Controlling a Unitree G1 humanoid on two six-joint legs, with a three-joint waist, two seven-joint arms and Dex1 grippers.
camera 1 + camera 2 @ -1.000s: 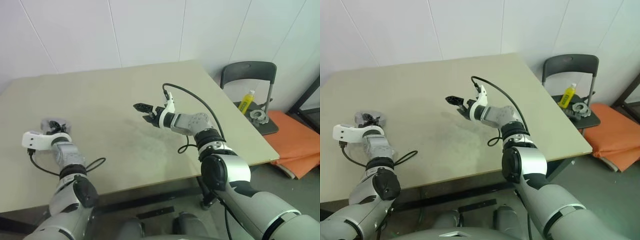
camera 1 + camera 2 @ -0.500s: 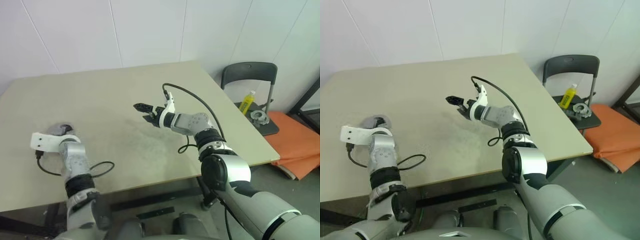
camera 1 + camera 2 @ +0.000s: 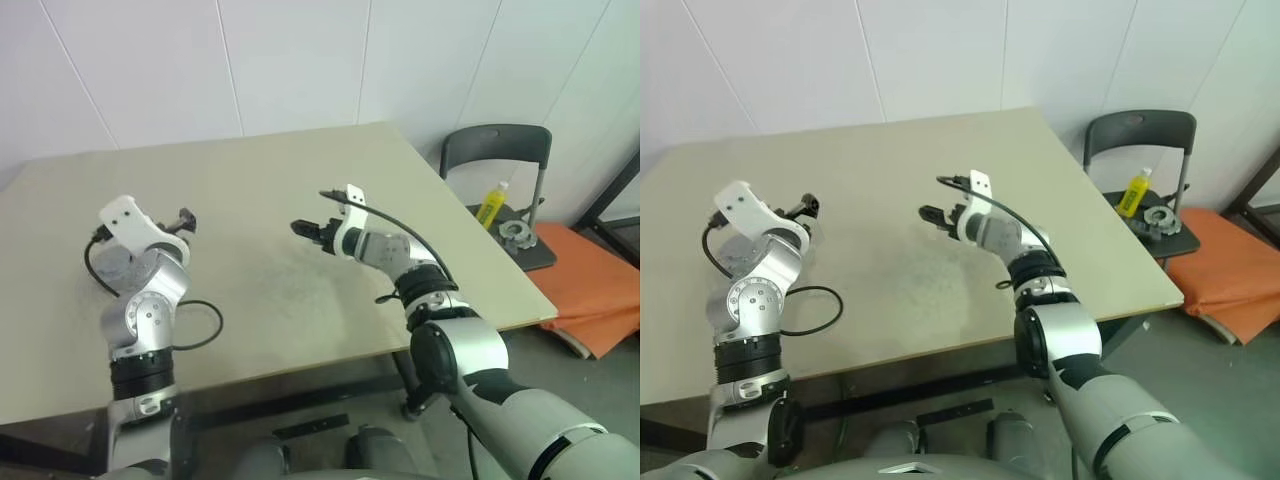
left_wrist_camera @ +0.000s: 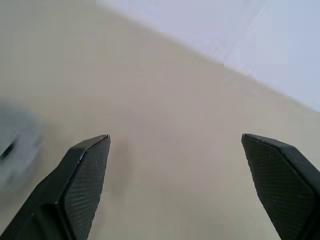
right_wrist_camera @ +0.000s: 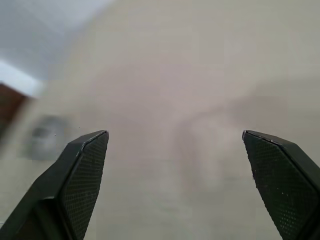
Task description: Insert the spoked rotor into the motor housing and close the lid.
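Left gripper (image 3: 186, 219) has risen off the assembly, both grippers empty, spread wide.
Round grey lid (image 3: 112, 268), blurred, on the table (image 3: 260, 190) at left; right gripper (image 3: 312, 231) mid-table.

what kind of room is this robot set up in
Probably a plain indoor test or lab room: a large bare beige tabletop stands against white panelled walls, with a dark folding chair bearing a yellow bottle next to an orange floor mat.

Beige table (image 3: 250, 200), yellow bottle (image 3: 491, 203)
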